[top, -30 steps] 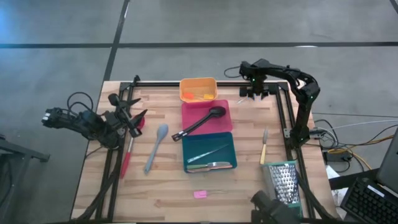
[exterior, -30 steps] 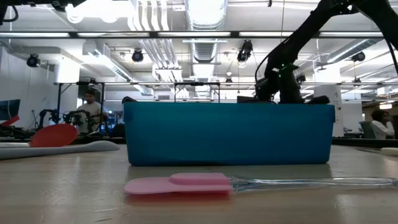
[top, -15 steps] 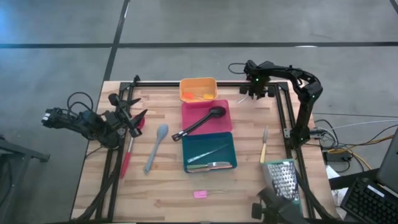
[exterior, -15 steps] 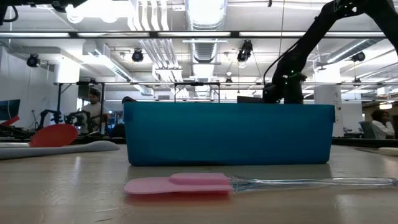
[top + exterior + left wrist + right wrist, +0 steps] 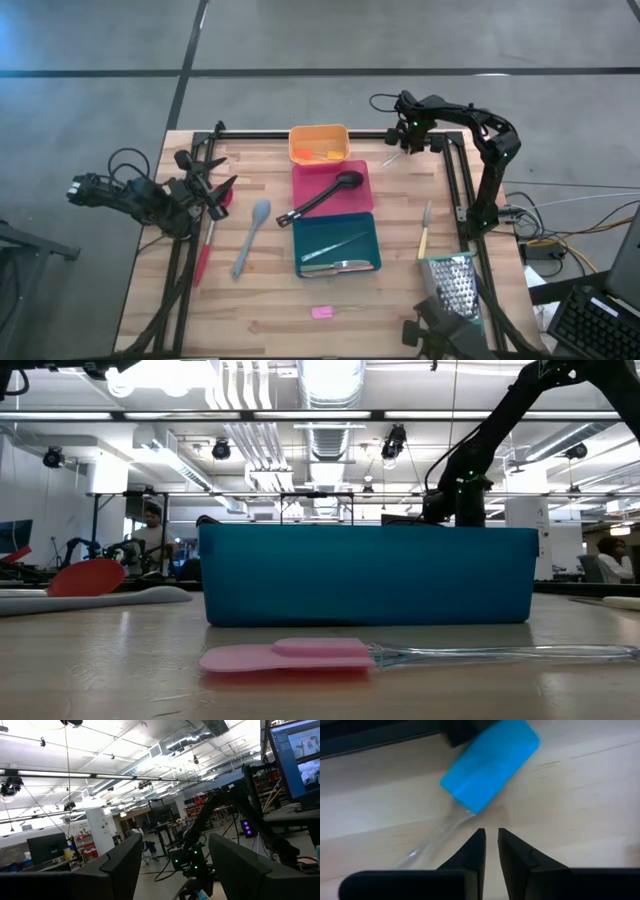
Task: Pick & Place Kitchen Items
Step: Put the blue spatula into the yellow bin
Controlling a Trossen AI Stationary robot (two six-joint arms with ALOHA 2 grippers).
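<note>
My right gripper hangs at the table's far right, its fingers drawn almost together, with only bare wood in the thin gap. A small blue spatula with a clear handle lies just beyond the fingertips; in the high view the spatula is a thin sliver below the gripper. My left gripper waits open at the table's left edge, over the head of the red spatula. A grey spoon, a yellow-handled knife and a pink spatula lie flat on the wood. My right gripper points down at the table beside the blue spatula. The clear handle runs past the outer side of one finger, not through the gap. Whether that finger touches the handle I cannot tell.
An orange tray with small pieces, a pink tray with a black spoon and a teal tray with knives stand in a row mid-table. A box grater stands near right. A dark frame borders the table.
My right gripper has shifted a little toward the table's far edge. The utensils on the table lie where they were.
</note>
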